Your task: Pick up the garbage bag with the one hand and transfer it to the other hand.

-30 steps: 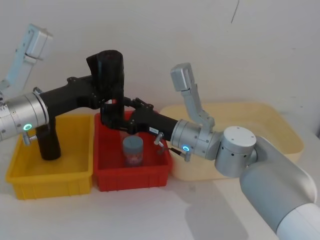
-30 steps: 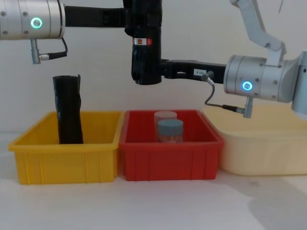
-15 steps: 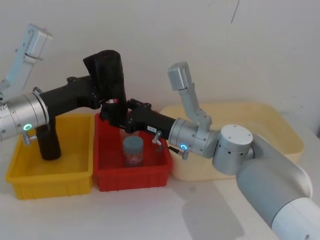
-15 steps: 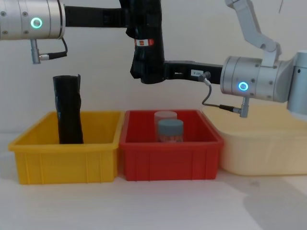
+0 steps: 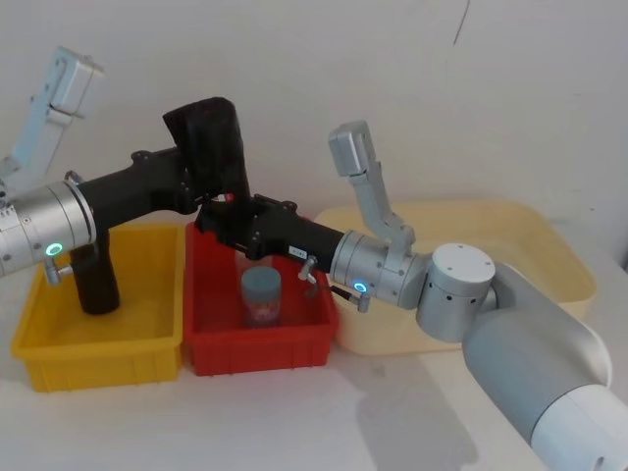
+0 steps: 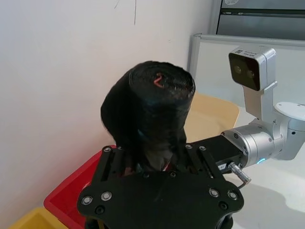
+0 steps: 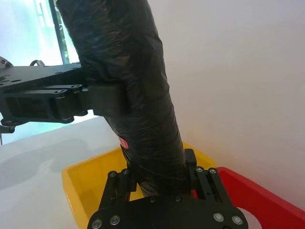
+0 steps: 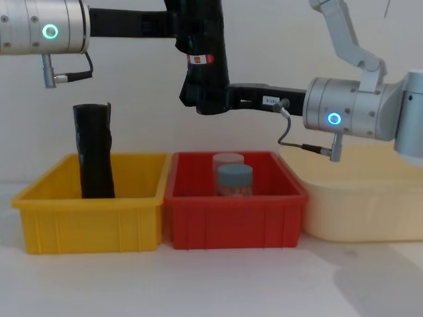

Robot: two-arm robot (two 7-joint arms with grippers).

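Below both tools sits a red plastic bin (image 5: 260, 345). The right tool (image 5: 224, 218) pinches the lower end of the glossy black garbage bag (image 5: 204, 132), a tilted cylinder; the left tool (image 5: 210, 183) just above clamps its middle.

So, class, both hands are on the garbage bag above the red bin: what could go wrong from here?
1. The left hand and right hand both appear clamped on the garbage bag, which leans; pulling apart before one lets go could twist or tear it.
2. The right hand grips near the roll's lower end, so once it holds alone the roll may tip or slip.
3. A drop would likely land on the containers in the red bin.
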